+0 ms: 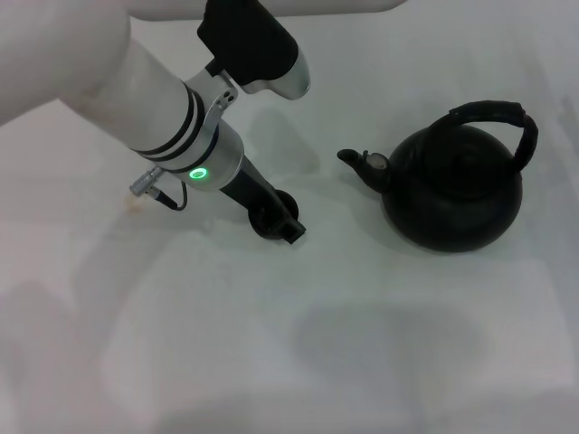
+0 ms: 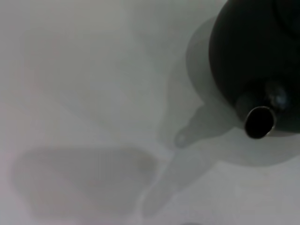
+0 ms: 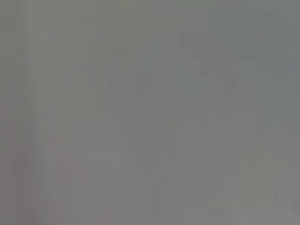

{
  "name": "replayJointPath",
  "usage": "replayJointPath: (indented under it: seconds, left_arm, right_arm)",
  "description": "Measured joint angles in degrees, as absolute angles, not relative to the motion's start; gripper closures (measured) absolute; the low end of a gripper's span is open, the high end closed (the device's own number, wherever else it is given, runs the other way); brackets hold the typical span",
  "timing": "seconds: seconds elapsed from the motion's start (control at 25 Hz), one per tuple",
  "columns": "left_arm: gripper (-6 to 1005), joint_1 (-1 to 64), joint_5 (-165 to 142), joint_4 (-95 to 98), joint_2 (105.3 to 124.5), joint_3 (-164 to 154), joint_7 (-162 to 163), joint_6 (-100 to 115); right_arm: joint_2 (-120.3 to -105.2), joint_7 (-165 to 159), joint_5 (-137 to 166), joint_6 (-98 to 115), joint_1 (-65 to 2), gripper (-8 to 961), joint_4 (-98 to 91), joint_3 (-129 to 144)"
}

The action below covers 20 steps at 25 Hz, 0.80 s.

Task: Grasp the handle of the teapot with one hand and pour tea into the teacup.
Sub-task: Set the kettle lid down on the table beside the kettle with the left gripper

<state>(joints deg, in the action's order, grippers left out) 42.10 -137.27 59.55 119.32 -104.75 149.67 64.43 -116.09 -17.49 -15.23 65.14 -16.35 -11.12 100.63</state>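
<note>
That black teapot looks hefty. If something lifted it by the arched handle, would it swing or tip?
Probably heavy for its size: the teapot looks thick, matte and iron-like. Its handle arches off to one side here, so it may be hinged and let the pot swing. The broad round body should resist tipping when pushed.

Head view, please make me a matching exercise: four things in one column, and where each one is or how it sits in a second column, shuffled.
Column one:
1. teapot
2. handle
3. spout
4. left hand

Column two:
A. arches over the pot's top
B. low at the table, left of the pot
C. stands on the table's right side
D. points toward the robot's left

Pairs: 1-C, 2-A, 3-D, 4-B. The right hand is out of view.
</note>
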Motion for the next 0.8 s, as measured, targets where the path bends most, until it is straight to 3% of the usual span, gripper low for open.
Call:
replayJointPath:
  seconds: [0.8]
  left_arm:
    - [284,42.6,-137.6,58.3,119.21,-104.9,149.1,63.8]
  right_arm:
    - [-116.11,-17.6,-15.3,65.1,-16.5,124,-11.6,100.7]
